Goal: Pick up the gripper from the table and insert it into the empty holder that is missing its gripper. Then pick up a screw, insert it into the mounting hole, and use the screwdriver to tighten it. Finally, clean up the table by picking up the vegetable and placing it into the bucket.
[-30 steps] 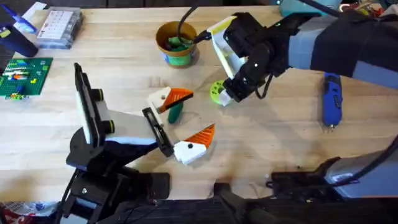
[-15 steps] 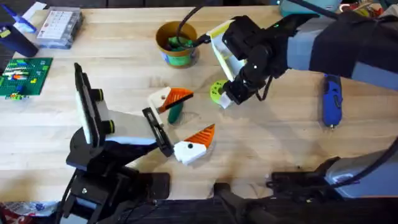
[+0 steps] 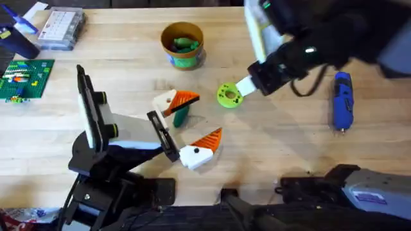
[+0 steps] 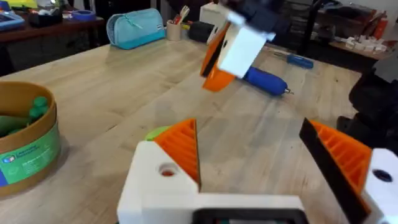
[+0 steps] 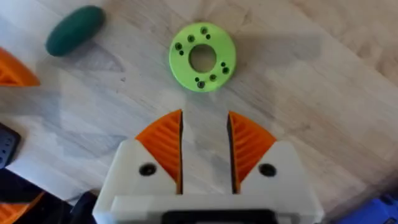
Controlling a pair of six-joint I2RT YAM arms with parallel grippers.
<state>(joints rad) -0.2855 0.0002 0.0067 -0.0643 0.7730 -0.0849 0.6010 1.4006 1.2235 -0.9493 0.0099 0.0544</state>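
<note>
Right gripper (image 5: 205, 146), white with orange ribbed pads slightly apart, empty, just beside lime-green perforated disc (image 5: 202, 56); left gripper (image 3: 187, 126) wide apart; dark-green toy vegetable (image 5: 75, 30) on wooden table (image 3: 276, 147), near disc.

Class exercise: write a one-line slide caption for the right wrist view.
The right gripper, empty with its orange pads slightly apart, hovers over the table near the lime-green disc, the dark-green vegetable lying farther off.

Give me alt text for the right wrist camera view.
The right gripper, white with orange ribbed pads, hangs over the wooden table with a narrow gap between its fingers and nothing in it, close to a lime-green disc with holes. A dark-green vegetable lies farther off.
</note>
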